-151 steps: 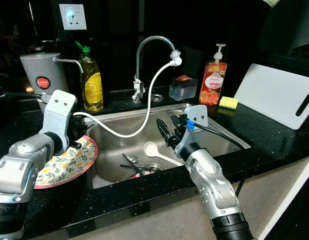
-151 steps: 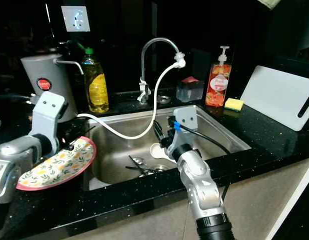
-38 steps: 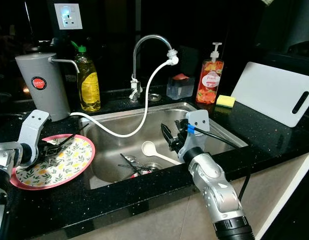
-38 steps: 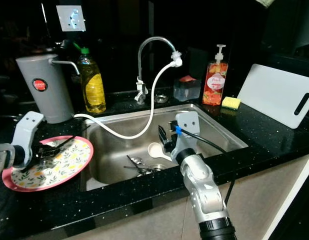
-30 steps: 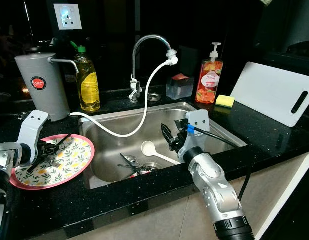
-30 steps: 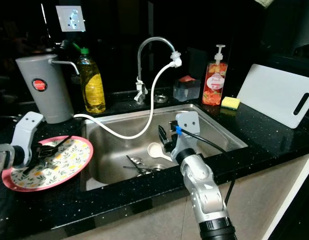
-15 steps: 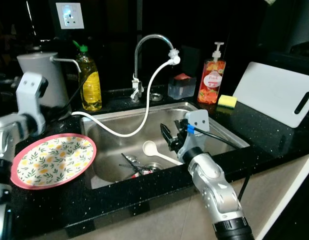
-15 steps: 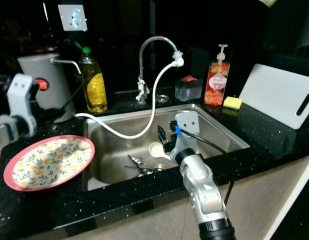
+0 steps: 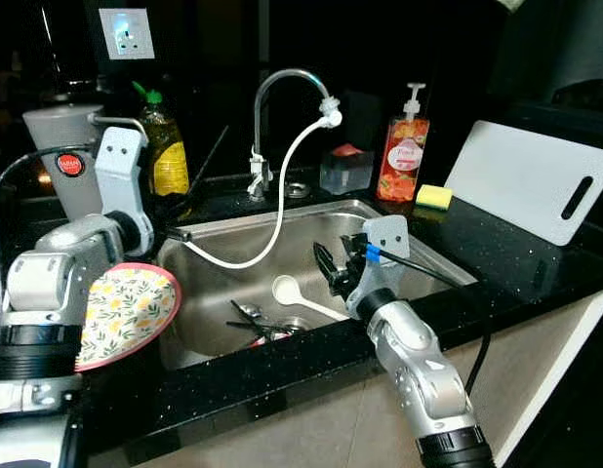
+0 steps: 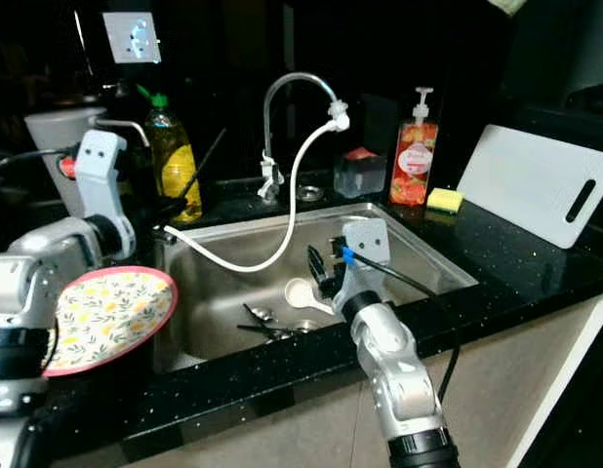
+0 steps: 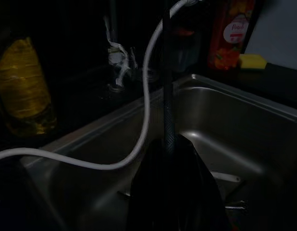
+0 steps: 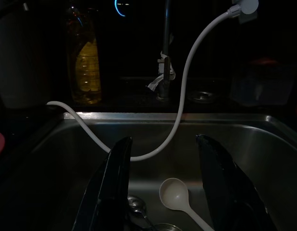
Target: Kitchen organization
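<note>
A floral plate with a pink rim (image 9: 136, 300) lies on the black counter left of the sink (image 9: 419, 255), its left part hidden behind my left forearm. My left gripper (image 9: 220, 139) is raised above the sink's left rim; its long black fingers (image 11: 168, 139) are shut together and point level over the sink. My right gripper (image 9: 330, 267) hangs open over the sink's middle, nothing between its fingers (image 12: 120, 163). Below it a white ladle (image 12: 173, 193) lies on the sink floor beside several metal utensils (image 9: 255, 316) at the drain.
A curved tap (image 9: 282, 78) with a white hose (image 9: 282, 185) loops into the sink. Behind stand a yellow soap bottle (image 9: 167, 156), a grey jug (image 9: 62, 156), a clear tub (image 9: 342, 171), an orange pump bottle (image 9: 397, 156), a yellow sponge (image 9: 433, 197) and a white cutting board (image 9: 531, 185).
My left arm has swung from the back left near the grey jug toward the sink, away from the plate it had set down. The camera shifted slightly. The right arm has not moved.
</note>
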### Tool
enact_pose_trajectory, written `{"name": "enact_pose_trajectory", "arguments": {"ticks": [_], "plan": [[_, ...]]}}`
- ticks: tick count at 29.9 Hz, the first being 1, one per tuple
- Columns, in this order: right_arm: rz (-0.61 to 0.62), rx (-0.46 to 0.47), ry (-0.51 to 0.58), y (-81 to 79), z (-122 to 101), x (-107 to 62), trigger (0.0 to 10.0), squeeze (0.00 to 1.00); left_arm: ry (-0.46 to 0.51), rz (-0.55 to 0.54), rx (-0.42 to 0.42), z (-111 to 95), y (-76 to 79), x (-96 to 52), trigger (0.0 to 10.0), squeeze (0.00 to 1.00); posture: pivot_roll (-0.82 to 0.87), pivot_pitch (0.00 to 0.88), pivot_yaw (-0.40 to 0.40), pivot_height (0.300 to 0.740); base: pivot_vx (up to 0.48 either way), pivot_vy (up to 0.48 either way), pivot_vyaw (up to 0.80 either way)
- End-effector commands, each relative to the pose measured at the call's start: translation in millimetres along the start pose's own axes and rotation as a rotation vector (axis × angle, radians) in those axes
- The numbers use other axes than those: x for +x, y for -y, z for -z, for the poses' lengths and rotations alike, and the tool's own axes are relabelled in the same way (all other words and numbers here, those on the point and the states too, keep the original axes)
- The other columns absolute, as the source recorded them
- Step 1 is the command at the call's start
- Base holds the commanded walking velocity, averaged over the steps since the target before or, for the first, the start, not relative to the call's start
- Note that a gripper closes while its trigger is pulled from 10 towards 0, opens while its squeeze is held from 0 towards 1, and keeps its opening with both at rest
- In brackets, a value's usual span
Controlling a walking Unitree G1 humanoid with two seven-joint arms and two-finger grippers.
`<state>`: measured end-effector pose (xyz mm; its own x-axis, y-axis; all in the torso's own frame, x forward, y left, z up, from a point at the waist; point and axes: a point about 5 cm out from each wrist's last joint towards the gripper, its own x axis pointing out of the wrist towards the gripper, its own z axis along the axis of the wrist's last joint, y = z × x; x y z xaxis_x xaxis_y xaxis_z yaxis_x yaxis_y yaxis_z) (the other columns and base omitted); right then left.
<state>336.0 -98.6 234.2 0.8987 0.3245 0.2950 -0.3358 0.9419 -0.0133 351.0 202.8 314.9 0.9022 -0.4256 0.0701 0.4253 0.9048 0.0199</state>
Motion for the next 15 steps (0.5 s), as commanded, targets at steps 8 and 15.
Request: {"name": "enact_pose_trajectory", "arguments": {"ticks": [8, 15], "plan": [[-0.004, 0.011, 0.007, -1.6, -2, -1.3, 10.0, 0.0, -0.054, 0.001, -0.008, 15, 18.9, 6.6, 10.0, 0.0, -0.02, 0.0, 0.014, 0.74, 0.0, 0.0, 0.0], [-0.011, 0.013, 0.011, -3.4, -3, 0.1, 10.0, 0.0, -0.091, -0.006, 0.037, 23, 37.1, 26.5, 10.0, 0.0, -0.02, 0.0, 0.012, 0.74, 0.0, 0.0, 0.0]]}}
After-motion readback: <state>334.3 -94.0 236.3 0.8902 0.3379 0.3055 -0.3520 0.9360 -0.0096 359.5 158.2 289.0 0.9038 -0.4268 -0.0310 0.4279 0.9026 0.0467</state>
